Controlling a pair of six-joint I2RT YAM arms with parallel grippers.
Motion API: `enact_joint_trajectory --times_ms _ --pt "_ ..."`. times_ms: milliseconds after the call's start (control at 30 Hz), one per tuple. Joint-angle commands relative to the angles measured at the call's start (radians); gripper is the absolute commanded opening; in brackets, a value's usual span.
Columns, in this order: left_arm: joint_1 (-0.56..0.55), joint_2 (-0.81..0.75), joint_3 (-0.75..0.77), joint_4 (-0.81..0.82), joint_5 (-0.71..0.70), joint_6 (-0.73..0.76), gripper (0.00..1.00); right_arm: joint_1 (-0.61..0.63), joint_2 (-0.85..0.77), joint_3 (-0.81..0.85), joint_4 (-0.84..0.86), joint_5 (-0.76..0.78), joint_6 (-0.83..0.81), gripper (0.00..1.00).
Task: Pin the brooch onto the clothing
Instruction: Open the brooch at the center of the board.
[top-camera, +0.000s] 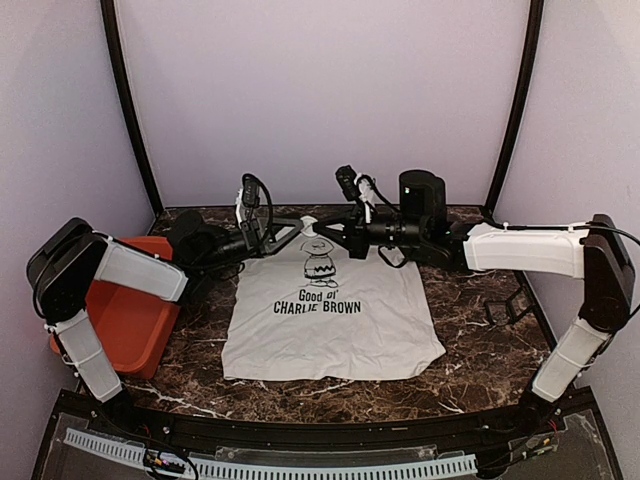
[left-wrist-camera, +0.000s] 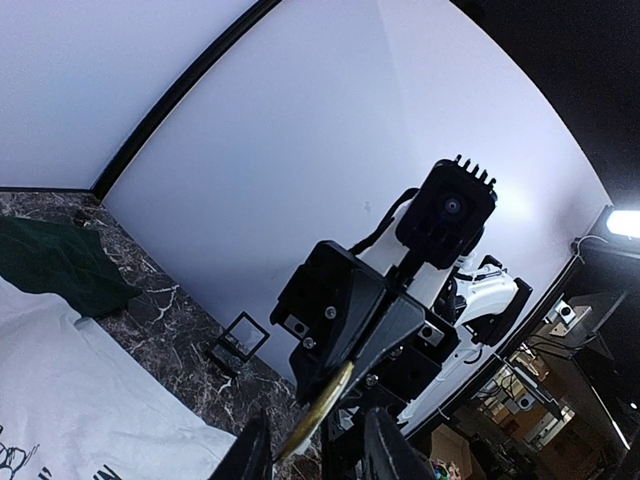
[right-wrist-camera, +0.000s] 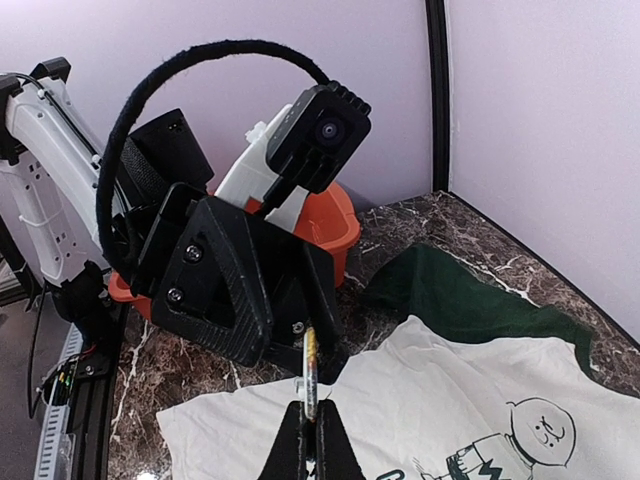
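Observation:
The clothing (top-camera: 330, 325), a white T-shirt with dark green sleeves and a cartoon boy print, lies flat on the marble table. Both grippers meet in the air over its collar. The brooch (right-wrist-camera: 311, 372), a thin gold-coloured piece seen edge-on, is pinched at its lower end by my right gripper (right-wrist-camera: 311, 412), which is shut on it. My left gripper (left-wrist-camera: 318, 446) faces it, with its jaws apart on either side of the brooch (left-wrist-camera: 318, 408). In the top view the brooch (top-camera: 308, 226) shows only as a small pale spot between the two fingertips.
An orange bin (top-camera: 125, 315) stands on the table at the left, under the left arm. A small black square frame (top-camera: 505, 305) lies on the marble at the right. Pale walls close off the back and both sides.

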Motion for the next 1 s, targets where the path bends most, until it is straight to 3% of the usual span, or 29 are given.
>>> enact_joint_trajectory --times_ms 0,567,967 --pt "-0.002 0.009 0.032 0.186 0.029 -0.001 0.31 -0.004 -0.013 0.000 0.037 0.005 -0.007 0.00" --pt "-0.009 0.015 0.046 0.107 0.036 0.028 0.10 0.008 -0.006 0.017 0.015 0.027 -0.038 0.00" --pt "-0.011 0.023 0.048 0.121 0.037 0.016 0.17 0.014 0.001 0.029 -0.002 0.048 -0.050 0.00"
